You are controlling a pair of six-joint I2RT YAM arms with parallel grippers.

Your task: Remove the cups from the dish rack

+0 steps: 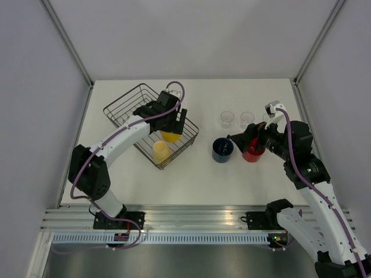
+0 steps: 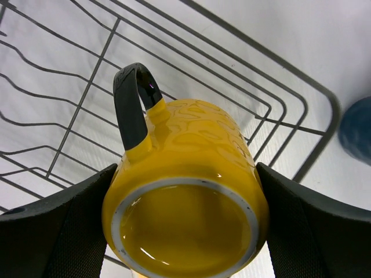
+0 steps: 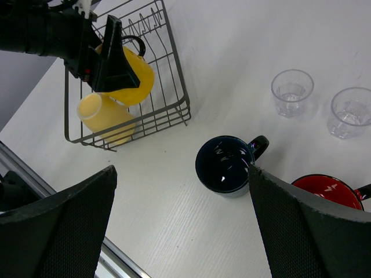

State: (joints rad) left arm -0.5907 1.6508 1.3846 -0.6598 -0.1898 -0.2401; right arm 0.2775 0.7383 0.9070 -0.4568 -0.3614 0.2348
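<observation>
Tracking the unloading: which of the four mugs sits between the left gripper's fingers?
The orange-yellow mug, black-handled, at the dish rack beside the pale cream-yellow mug.

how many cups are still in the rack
2. The orange-yellow mug is held in the left gripper; the pale yellow cup lies beside it, nearer the dish rack's front corner. None looks hidden.
</observation>
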